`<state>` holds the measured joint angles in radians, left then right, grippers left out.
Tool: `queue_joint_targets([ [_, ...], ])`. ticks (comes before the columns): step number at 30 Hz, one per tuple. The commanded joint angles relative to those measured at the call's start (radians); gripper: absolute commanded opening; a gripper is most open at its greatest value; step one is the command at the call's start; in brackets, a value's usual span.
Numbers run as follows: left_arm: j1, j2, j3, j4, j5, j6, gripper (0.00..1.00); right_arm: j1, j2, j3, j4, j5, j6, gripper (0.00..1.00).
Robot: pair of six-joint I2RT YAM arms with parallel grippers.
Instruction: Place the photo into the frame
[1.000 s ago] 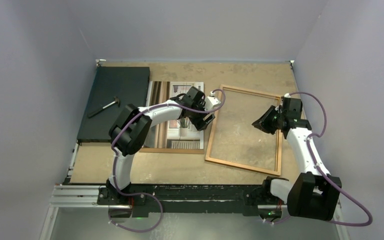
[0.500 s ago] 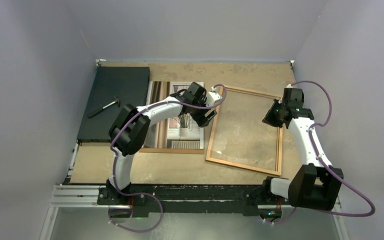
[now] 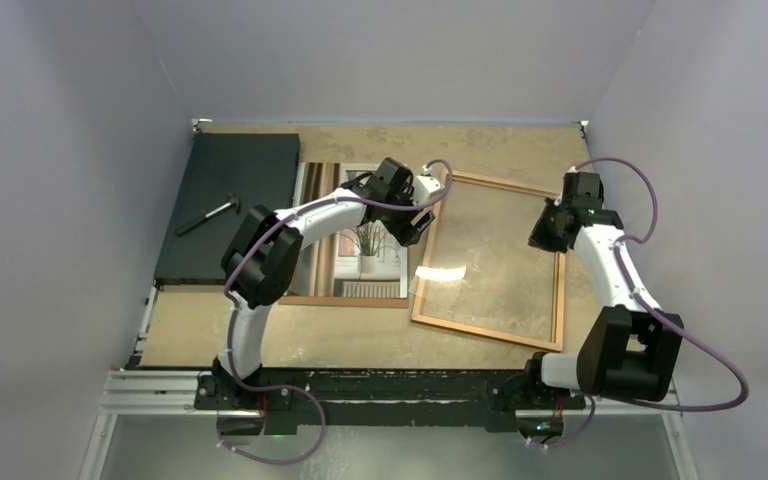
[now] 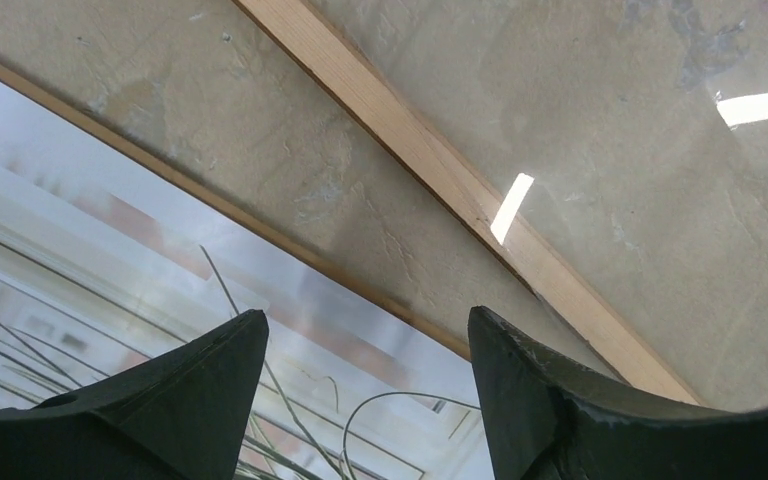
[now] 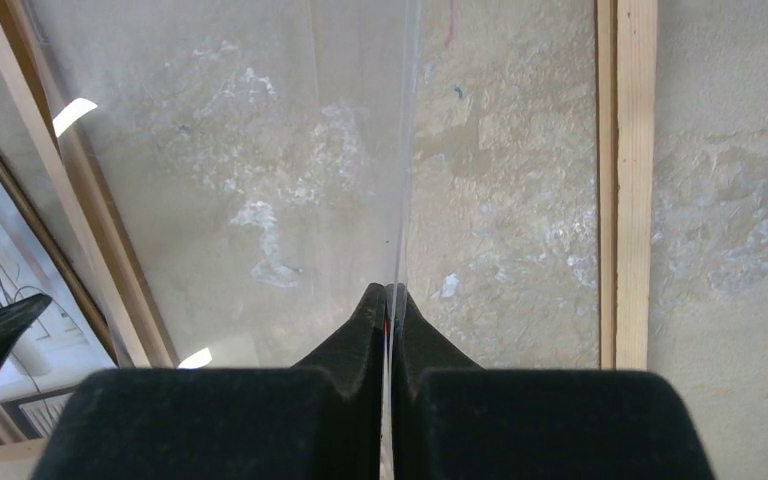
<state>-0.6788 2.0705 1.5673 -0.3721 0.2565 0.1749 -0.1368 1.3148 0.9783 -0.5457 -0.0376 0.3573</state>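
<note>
the step in hand looks like handling the glass pane [image 3: 470, 260] at the frame [image 3: 485, 334]. the right hand [image 5: 390, 295] is pinched tight on the pane's right edge, and the pane seems to sit tilted over the frame (going in or coming out, i cannot tell). the left hand [image 4: 365, 320] hangs wide open and empty above the gap between the frame and the photo [image 3: 370, 265]. the photo lies flat on the board [image 3: 320, 300], just left of the frame and not yet inside it. next, i judge, the pane must settle, and then the photo's thin paper edge needs lifting.

count: one photo, one frame, one pane, one board, one mat [image 3: 250, 170], one hammer [image 3: 208, 214], two hands.
</note>
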Motion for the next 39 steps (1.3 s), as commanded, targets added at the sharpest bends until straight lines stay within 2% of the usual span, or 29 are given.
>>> queue_joint_targets([
  [1, 0.004, 0.026, -0.029, 0.035, -0.009, 0.01, 0.72, -0.001, 0.007, 0.061, 0.024, 0.012, -0.054, 0.0],
  [7, 0.004, 0.019, -0.067, 0.064, -0.01, 0.01, 0.71, 0.002, 0.049, 0.069, 0.031, -0.025, -0.087, 0.0],
  [16, 0.003, 0.022, -0.053, 0.075, 0.011, 0.003, 0.71, 0.05, 0.102, 0.069, 0.036, 0.016, -0.109, 0.0],
  [19, 0.001, 0.029, -0.063, 0.076, 0.018, 0.004, 0.71, 0.081, 0.102, 0.07, 0.041, 0.066, -0.113, 0.0],
  [23, -0.005, 0.015, -0.089, 0.093, 0.028, 0.006, 0.71, 0.185, 0.087, 0.052, 0.073, 0.216, -0.14, 0.0],
  [26, -0.011, 0.01, -0.096, 0.096, 0.038, 0.006, 0.71, 0.198, 0.115, 0.062, 0.052, 0.267, -0.139, 0.0],
  [31, -0.022, -0.001, -0.106, 0.106, 0.057, 0.002, 0.7, 0.197, 0.155, 0.08, -0.01, 0.203, -0.102, 0.0],
  [39, -0.038, -0.02, -0.104, 0.129, 0.089, -0.031, 0.7, 0.189, 0.104, 0.099, -0.041, 0.238, -0.087, 0.0],
])
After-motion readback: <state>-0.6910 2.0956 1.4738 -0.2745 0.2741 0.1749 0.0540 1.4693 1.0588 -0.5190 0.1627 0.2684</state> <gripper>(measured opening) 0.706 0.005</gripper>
